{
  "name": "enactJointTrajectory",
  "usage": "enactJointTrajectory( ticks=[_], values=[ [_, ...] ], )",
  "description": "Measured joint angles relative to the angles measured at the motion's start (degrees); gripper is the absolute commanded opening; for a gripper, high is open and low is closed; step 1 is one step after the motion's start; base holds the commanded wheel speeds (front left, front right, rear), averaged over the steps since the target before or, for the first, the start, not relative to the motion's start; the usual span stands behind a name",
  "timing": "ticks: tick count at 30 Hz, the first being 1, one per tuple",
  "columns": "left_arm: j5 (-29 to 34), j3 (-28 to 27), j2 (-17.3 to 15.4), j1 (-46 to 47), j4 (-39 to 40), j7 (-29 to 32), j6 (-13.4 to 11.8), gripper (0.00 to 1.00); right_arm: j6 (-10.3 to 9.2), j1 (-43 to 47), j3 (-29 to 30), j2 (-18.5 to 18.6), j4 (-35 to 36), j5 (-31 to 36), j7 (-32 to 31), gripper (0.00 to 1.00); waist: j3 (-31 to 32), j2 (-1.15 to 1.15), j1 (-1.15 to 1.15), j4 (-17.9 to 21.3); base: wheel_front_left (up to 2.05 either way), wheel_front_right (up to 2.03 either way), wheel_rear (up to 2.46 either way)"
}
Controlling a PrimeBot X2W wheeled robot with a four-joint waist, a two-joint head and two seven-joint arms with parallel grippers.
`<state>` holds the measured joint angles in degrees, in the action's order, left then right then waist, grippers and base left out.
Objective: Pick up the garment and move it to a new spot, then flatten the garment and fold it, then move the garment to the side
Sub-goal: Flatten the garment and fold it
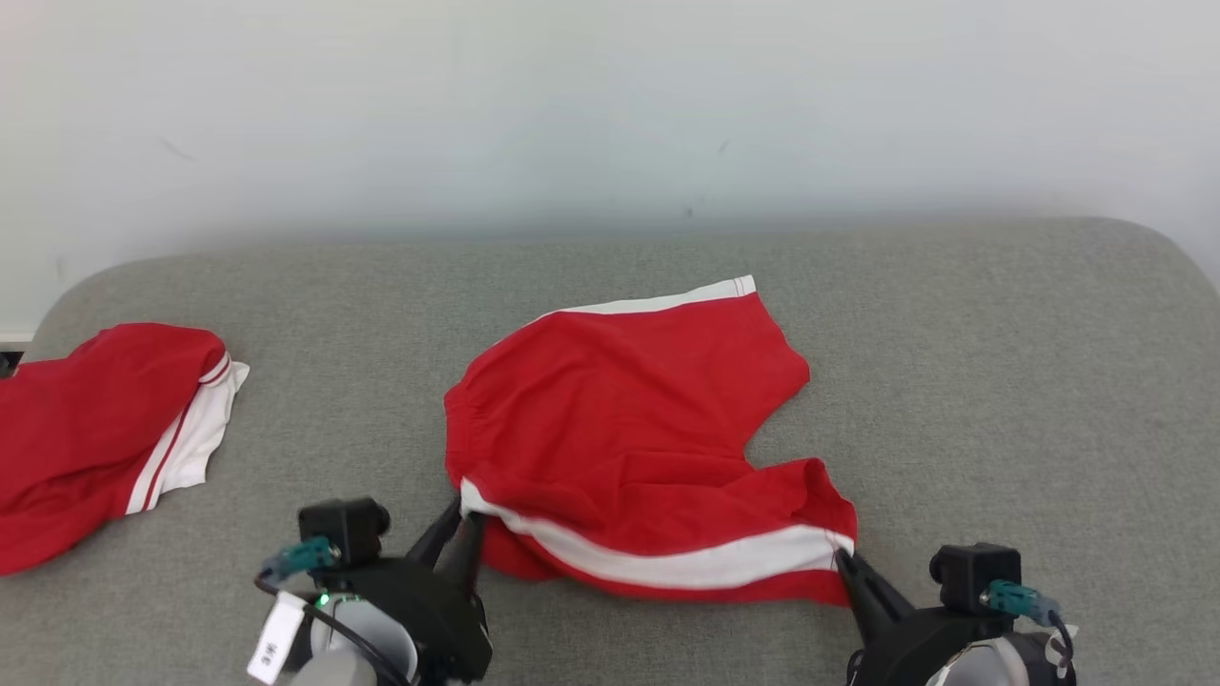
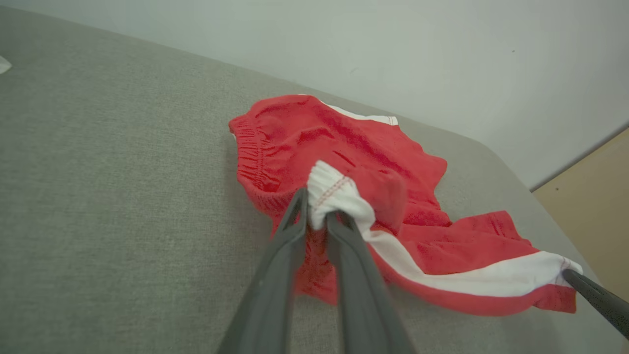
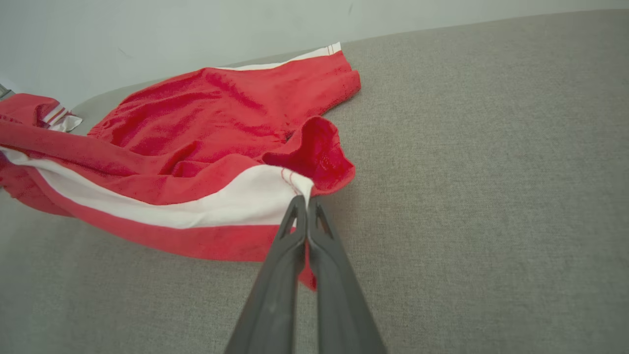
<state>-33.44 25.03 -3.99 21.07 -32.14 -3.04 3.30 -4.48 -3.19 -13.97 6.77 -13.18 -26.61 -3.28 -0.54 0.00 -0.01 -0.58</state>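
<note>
Currently both grippers are on the red cloth shorts with a white side stripe [image 1: 620, 419], one at each end of the near stripe.

Left gripper [image 1: 456, 522]: fingers a hair apart, with the white stripe end bunched between the tips and bulging just past them. It is grasping cloth, and the grip looks loose. The gathered elastic waistband sits just beyond those tips, slightly to their outer side. From the tips the stripe sags in a curve across to the other gripper.

Right gripper [image 1: 843, 562]: fingers clenched flat together, nipping the stripe's hem corner at the very tips. A red leg opening is folded up just beyond the tips. The red band under the stripe passes beneath the fingers on their inner side.

The rest of the shorts is spread out wrinkled beyond and between the two finger pairs, on the grey padded fabric surface [image 1: 1001, 381]. The far leg, with its own white edge, is the part furthest from both sets of tips. Can't tell whether the pinched near edge is off the surface or resting on it.

A second red garment with white stripes [image 1: 86, 429] lies well out past the left fingers' outer side, apart from the shorts. A pale wall [image 1: 610, 95] stands beyond everything.
</note>
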Motion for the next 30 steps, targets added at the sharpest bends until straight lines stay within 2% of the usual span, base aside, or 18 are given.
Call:
enactJointTrajectory(
  ticks=[1,2,7,13,20,25,30],
  values=[
    [0.46,1.18,-0.33,-0.59,-1.09,0.41,0.56,1.00,0.52,0.31,-0.79,-0.01,-0.88,-0.09,-0.60,0.98,-0.18,0.00,0.00,0.19,0.00,0.00,0.00],
    [0.90,2.18,-0.63,-0.91,-2.08,0.64,1.18,1.00,0.55,0.30,-1.16,-0.13,-1.76,-0.15,-1.38,1.00,-0.32,0.00,0.00,0.42,0.00,0.00,0.00],
    [2.12,3.90,-3.19,-1.55,-5.36,1.23,1.85,1.00,2.09,0.35,-2.38,0.27,-4.36,-0.71,-4.93,1.00,-0.55,0.00,0.00,1.66,0.00,0.00,0.00],
    [3.44,3.22,-6.23,-2.58,-6.65,0.97,1.71,1.00,1.87,3.27,-1.19,2.66,-4.81,-1.26,-6.84,1.00,0.34,0.00,0.00,1.85,0.00,0.00,0.00],
    [3.83,0.88,-10.09,-7.94,-7.10,-1.08,-1.18,1.00,0.08,3.37,2.98,2.98,-0.90,-1.25,-2.79,1.00,1.90,0.00,0.00,1.47,0.00,0.00,0.00],
    [3.85,0.11,-10.74,-11.55,-5.71,-2.82,-2.65,1.00,-0.58,5.19,4.95,1.82,1.47,-1.38,0.71,1.00,2.94,0.00,0.00,0.63,0.00,0.00,0.00],
    [3.99,-0.20,-11.73,-13.62,-3.32,-4.35,-3.52,1.00,-0.65,7.75,3.87,0.79,2.24,-1.54,0.96,1.00,3.44,0.00,0.00,-0.58,0.00,0.00,0.00]
  ],
)
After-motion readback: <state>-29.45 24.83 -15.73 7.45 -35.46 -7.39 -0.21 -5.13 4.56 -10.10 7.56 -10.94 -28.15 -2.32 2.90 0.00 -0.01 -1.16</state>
